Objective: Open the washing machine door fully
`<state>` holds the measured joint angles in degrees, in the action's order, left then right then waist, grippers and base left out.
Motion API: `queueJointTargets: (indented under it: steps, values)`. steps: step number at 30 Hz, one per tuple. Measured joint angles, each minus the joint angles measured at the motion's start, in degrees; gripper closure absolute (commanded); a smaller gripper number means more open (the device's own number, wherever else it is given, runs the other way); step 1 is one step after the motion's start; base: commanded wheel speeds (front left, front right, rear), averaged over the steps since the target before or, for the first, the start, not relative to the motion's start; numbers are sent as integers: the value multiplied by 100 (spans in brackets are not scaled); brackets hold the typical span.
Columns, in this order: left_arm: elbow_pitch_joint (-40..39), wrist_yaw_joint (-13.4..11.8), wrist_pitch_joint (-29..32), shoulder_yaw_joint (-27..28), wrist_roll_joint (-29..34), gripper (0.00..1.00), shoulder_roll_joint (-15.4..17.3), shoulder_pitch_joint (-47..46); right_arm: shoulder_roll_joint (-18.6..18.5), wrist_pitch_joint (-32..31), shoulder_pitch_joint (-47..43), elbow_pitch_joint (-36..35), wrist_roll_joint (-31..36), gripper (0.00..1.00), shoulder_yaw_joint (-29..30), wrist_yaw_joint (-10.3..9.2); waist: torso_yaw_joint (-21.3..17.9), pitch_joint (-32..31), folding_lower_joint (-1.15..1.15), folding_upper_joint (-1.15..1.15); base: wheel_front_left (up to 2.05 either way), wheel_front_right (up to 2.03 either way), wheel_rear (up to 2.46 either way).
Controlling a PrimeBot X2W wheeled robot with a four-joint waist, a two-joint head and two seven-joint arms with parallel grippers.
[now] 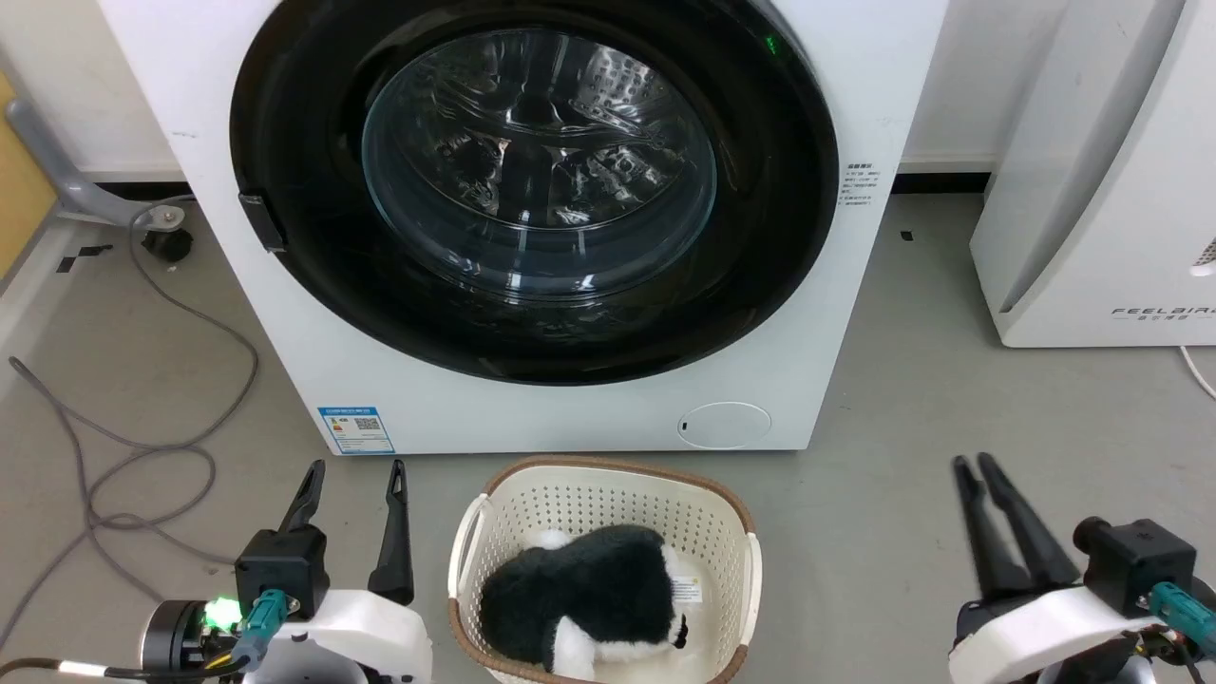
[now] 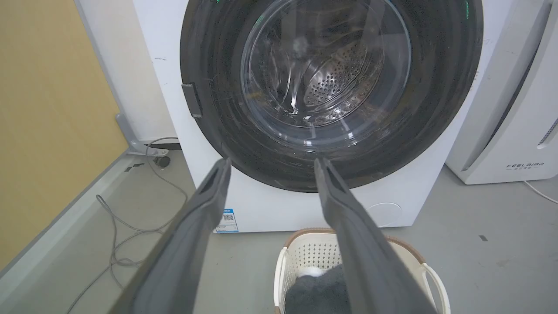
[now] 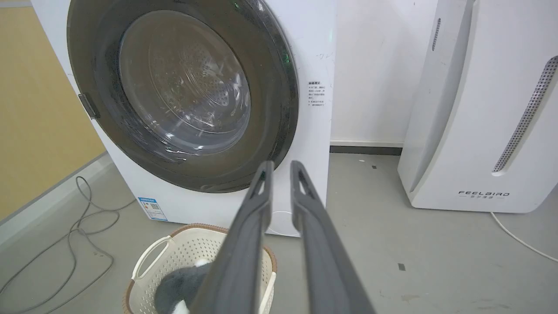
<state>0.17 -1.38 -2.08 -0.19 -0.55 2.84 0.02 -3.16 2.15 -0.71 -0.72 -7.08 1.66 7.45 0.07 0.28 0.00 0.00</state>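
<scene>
The washing machine door (image 1: 537,171) is a large glossy black-rimmed disc with a bulging clear glass centre. It lies flush against the white washer front and has a small dark handle tab (image 1: 261,220) on its left rim. The door also appears in the left wrist view (image 2: 327,74) and the right wrist view (image 3: 183,91). My left gripper (image 1: 358,467) is low at the left, in front of the washer; it (image 2: 272,162) is wide open and empty. My right gripper (image 1: 976,462) is low at the right, well clear of the door. Its fingers (image 3: 282,165) stand a narrow gap apart with nothing between them.
A cream laundry basket (image 1: 608,465) with a black-and-white plush toy (image 1: 589,594) stands on the floor just in front of the washer. A white air purifier (image 1: 1092,190) is at the right. Grey cables (image 1: 142,446) trail over the floor at the left. A small round white flap (image 1: 724,425) sits low on the washer.
</scene>
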Motion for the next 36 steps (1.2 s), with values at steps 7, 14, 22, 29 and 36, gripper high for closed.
queueJointTargets:
  steps: [7,14,22,29,36]
  values:
    - [-12,-48,-77,-2,-5,0,0,-2,1,68,3,-1,-438,100,86,0,9,21,0,0,0,0,0]
    - [-37,-73,-157,-9,-8,0,-1,-33,1,162,221,241,-1323,100,265,-1,37,106,0,0,0,0,0]
    - [-67,-107,-255,-15,-13,0,-2,-148,-14,201,661,632,-2429,100,481,-1,85,252,0,0,0,0,0]
    - [-103,-125,-337,-20,-13,0,-2,-309,-193,86,1240,1083,-3148,100,734,-1,147,457,0,0,0,0,0]
    - [-180,-167,-412,-8,-24,0,-2,-490,-491,-38,1981,1518,-3688,100,838,-1,218,744,0,0,0,0,0]
